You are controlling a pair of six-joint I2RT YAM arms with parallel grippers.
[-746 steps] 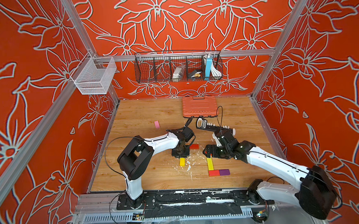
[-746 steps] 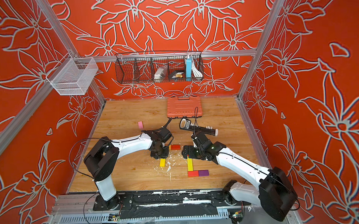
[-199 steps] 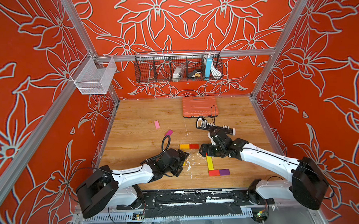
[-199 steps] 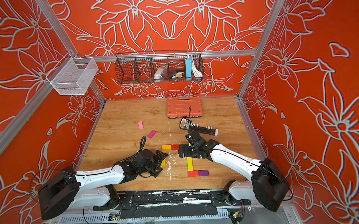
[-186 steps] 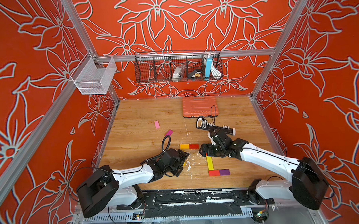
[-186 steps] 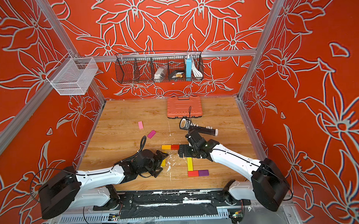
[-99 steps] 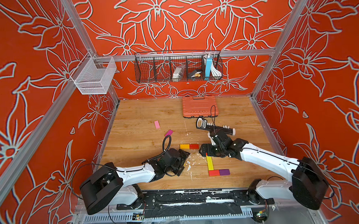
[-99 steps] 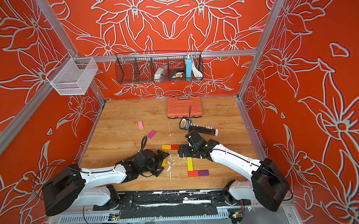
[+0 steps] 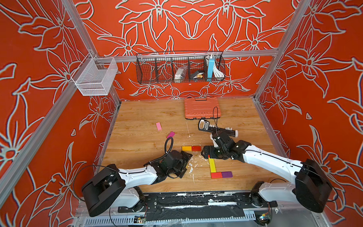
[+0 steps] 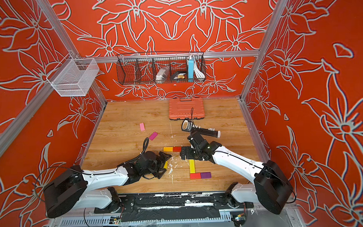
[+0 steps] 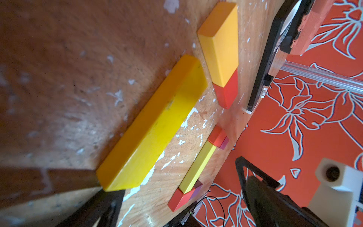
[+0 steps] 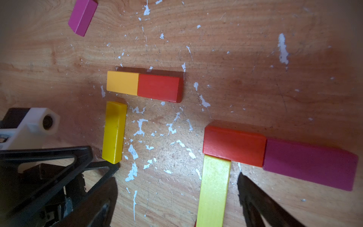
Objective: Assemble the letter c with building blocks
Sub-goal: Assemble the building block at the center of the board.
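- the right gripper (image 9: 206,154) hangs low over the far end of the long yellow block (image 9: 212,166), jaws wide apart and empty; its wrist view shows the upper red block (image 12: 233,145) butting that end, with the upper purple block (image 12: 310,163) touching it, so these form the top bar
- the lower red block (image 9: 216,175) and lower purple block (image 9: 227,174) close the near end; the C, opening to the robot's right, looks formed
- the left gripper (image 10: 162,163), likewise spread and empty, sits at the near end of a second yellow block (image 12: 114,132); this lies just below the orange block (image 9: 187,148) and its red neighbour (image 9: 196,148) — spare pieces or another stroke, I cannot tell
- the pink block (image 9: 158,126) and magenta block (image 9: 170,134) lie well apart, unused
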